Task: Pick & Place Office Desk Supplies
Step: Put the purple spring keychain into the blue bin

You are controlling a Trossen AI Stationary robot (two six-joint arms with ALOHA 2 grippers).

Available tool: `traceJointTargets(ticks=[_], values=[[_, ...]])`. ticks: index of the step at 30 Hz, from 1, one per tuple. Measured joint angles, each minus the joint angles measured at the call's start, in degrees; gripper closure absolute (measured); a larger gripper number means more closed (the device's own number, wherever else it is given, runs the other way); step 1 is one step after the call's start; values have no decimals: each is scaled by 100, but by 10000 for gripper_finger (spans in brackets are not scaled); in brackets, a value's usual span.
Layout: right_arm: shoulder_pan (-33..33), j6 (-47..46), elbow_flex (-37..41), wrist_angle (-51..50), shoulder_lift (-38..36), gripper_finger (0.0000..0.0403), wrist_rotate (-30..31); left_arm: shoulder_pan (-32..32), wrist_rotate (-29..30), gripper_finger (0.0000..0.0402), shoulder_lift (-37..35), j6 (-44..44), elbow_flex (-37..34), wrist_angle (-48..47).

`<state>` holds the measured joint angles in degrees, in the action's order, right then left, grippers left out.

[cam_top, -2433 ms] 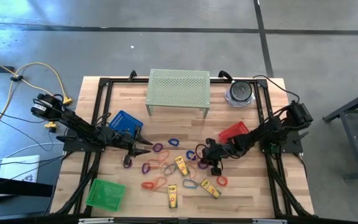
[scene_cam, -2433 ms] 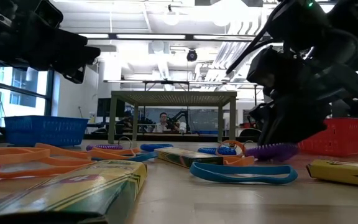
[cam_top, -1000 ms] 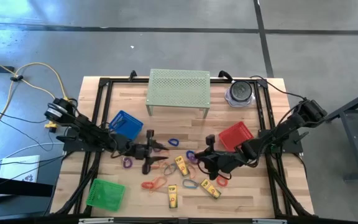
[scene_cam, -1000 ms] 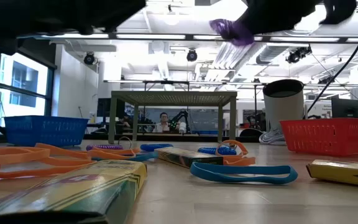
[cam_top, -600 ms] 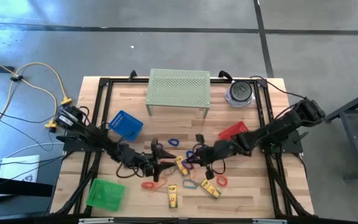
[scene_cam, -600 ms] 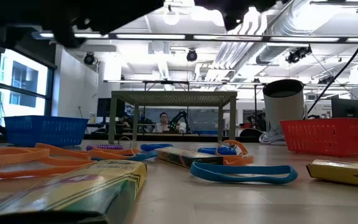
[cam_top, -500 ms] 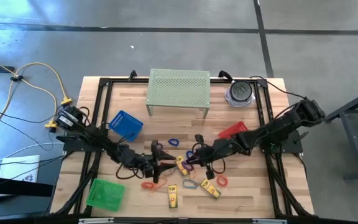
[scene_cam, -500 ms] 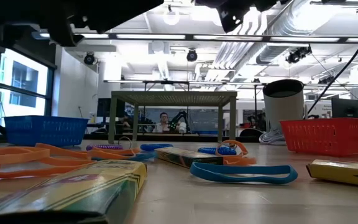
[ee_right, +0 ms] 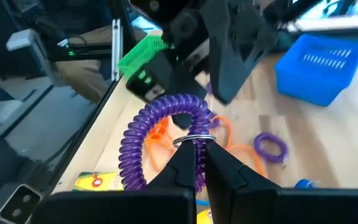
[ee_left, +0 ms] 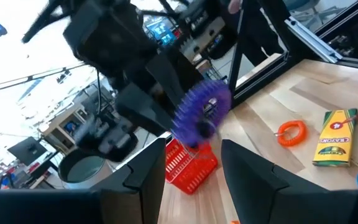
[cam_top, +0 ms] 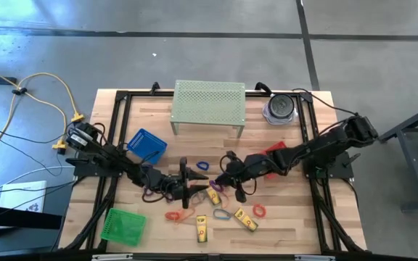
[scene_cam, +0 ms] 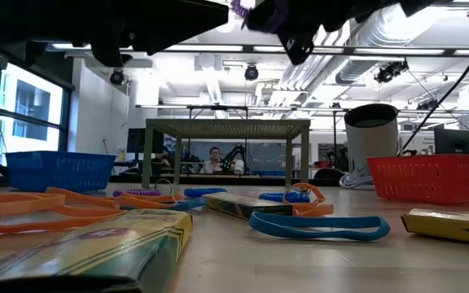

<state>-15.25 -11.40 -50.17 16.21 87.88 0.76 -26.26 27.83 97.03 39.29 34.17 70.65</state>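
Note:
A purple coiled loop with a small metal ring is in my right gripper, high over the middle of the table; the low view shows it up at its top edge. My left gripper faces it from the table's left, open, with the purple loop just beyond its fingertips and apart from them. Orange, red and blue loops and yellow boxes lie flat on the wood. My right gripper pinches the purple loop between its two fingers at the part beside the metal ring. It comes at the loop roughly level, from the table's right. The loop is lifted clear of the table and stands out beyond the fingertips as an open ring of coils.
A blue basket sits left of centre, a red basket under the right arm, a green basket at the near left corner. The pale green perforated stand and a round container stand along the far edge.
My right gripper has carried the purple loop toward the table's left and a little toward its far edge. My left gripper has moved toward the table's right, to meet it over the middle. The loops and boxes on the table have stayed put.

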Motion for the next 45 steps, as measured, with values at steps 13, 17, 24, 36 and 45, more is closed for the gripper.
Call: traceJointTargets(ticks=[13,17,24,36,45], values=[[190,-210,-1,437,444,398,-369,111,-188,252,0,-1022,-4,-441],[192,-210,-2,520,444,398,-388,187,-413,252,0,-1229,-4,-485],[262,-253,-1,340,444,398,-356,214,-437,252,0,-1275,-4,-481],[260,-380,0,206,444,398,-317,420,-1016,252,26,-1793,-4,-536],[267,-374,0,111,444,398,-219,414,-1035,252,28,-1665,-4,-558]])
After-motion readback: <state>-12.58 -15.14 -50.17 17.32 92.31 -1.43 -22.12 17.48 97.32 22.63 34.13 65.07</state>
